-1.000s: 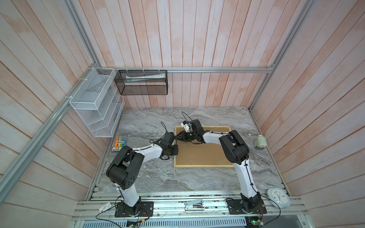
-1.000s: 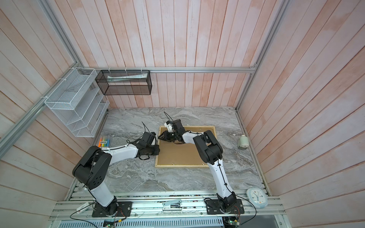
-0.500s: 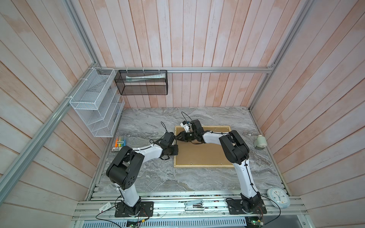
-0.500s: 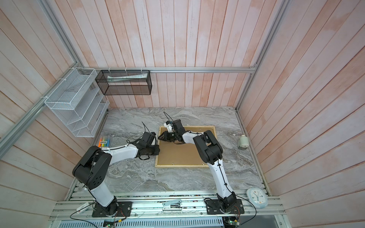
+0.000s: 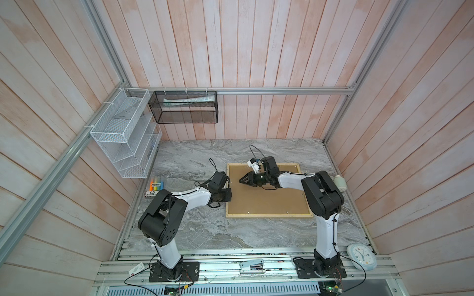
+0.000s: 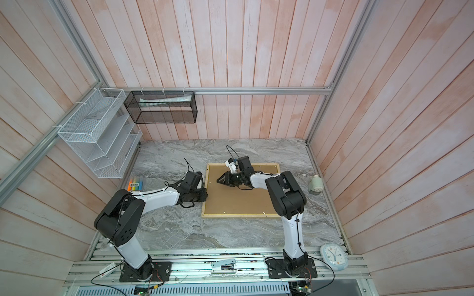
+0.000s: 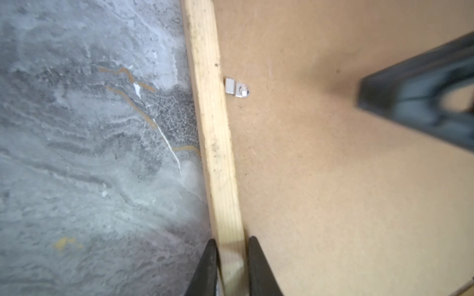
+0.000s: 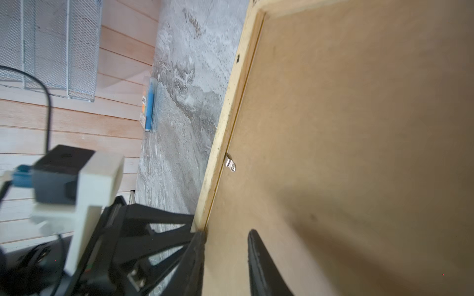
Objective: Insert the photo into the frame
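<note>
Only the right arm has visibly moved since a second ago: the left arm and the frame (image 5: 269, 215) lie as they did. On the left wall hangs a white rack (image 5: 123, 143), with a black basket (image 5: 184, 107) beside it on the back wall. Below the rack, a pack of markers (image 5: 156, 185) lies at the left edge of the table (image 5: 192, 230).

The left gripper (image 7: 232, 241) reaches in from the left and is clamped on the frame's left rail. One finger is on the table side and the other over the board (image 5: 266, 200), both against the wood. The frame lies flat on the table, right of the middle, back upward, and the brown board fills it. A metal clip (image 7: 237, 88) sits on the board against that rail, further along from the grip.

The photo shows in no view, since the board covers the frame's inside.

The right gripper (image 8: 227, 232) is low over the far left part of the board and points toward the left rail. Its jaws stand a little apart, with bare board showing between them. Whether it touches the board cannot be told. A clock (image 5: 361, 256) lies at the near right corner.
</note>
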You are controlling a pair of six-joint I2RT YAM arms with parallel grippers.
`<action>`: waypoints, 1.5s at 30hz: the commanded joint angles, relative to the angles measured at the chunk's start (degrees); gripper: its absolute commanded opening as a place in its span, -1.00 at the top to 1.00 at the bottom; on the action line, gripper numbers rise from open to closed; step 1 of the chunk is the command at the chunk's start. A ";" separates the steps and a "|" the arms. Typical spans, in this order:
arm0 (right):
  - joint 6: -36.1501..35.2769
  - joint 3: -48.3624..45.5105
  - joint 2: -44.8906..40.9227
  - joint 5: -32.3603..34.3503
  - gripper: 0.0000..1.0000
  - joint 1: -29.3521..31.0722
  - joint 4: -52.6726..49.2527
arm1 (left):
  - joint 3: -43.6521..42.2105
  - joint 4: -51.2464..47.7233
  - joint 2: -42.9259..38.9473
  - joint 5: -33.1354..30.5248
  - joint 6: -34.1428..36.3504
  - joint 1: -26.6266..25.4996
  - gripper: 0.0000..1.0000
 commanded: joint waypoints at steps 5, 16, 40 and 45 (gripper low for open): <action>-9.54 -8.06 -14.19 8.24 0.28 -9.06 -8.64 | -2.83 -2.81 2.62 -2.40 0.19 2.60 0.60; -12.94 -15.93 -23.08 18.14 0.27 -15.96 -14.22 | -5.32 -3.13 0.71 -3.19 0.09 8.05 0.60; -17.06 -9.07 -18.50 40.52 0.35 -17.74 -26.75 | -6.43 -4.39 -9.57 -2.78 -0.59 11.58 0.21; -17.19 -7.84 -16.39 39.58 0.36 -17.49 -26.92 | -7.21 -4.09 -12.12 -2.54 -0.30 11.36 0.18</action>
